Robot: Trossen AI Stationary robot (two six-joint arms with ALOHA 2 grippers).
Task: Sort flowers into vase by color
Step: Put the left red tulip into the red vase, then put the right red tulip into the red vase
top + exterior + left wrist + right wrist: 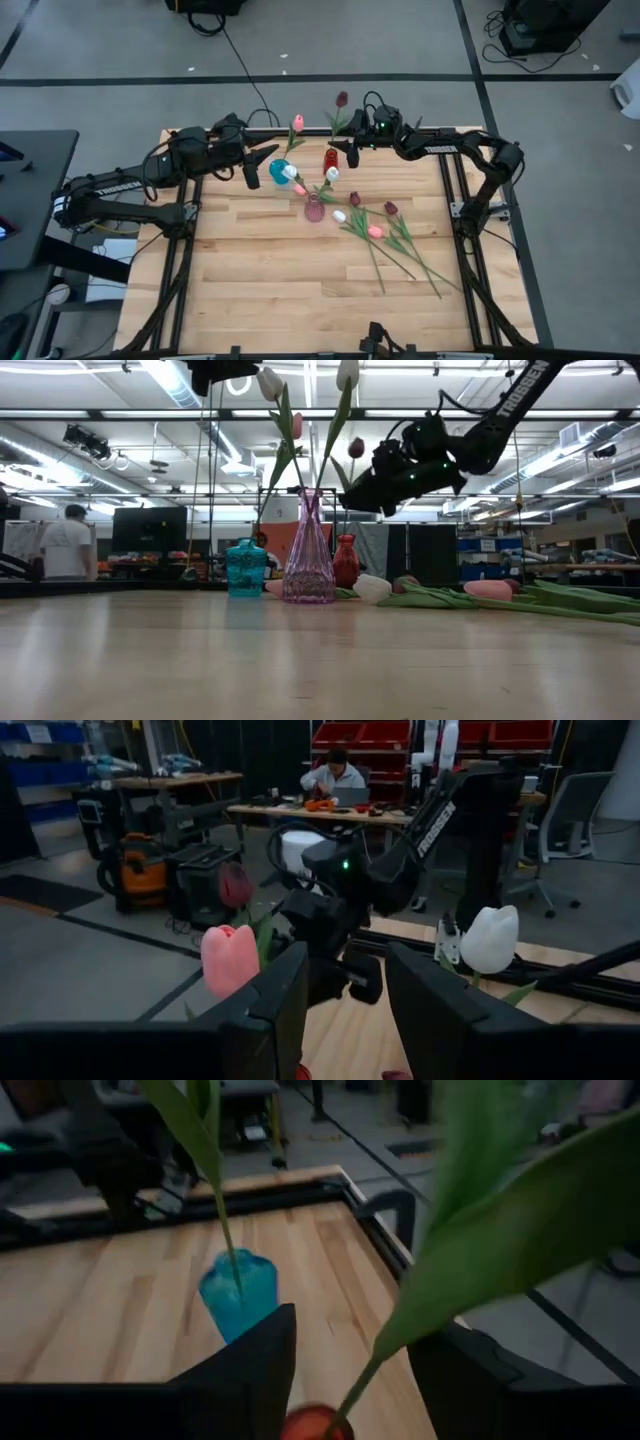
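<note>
Dark fingers of the right tool [345,1380] stand spread around a green stem whose foot enters the small red glass vase [312,1423] directly beneath. Its long axis runs near horizontal. Left tool [345,1010], spread and empty, hovers beside the blue vase [279,171]. Loose tulips [385,232] lie on the wooden surface [280,290].

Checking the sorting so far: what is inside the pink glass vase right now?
In the low view the pink glass vase holds two green stems, topped by white tulip heads. How far down the stems reach is blurred by the ribbed glass. Other flowers lie on the table.
</note>
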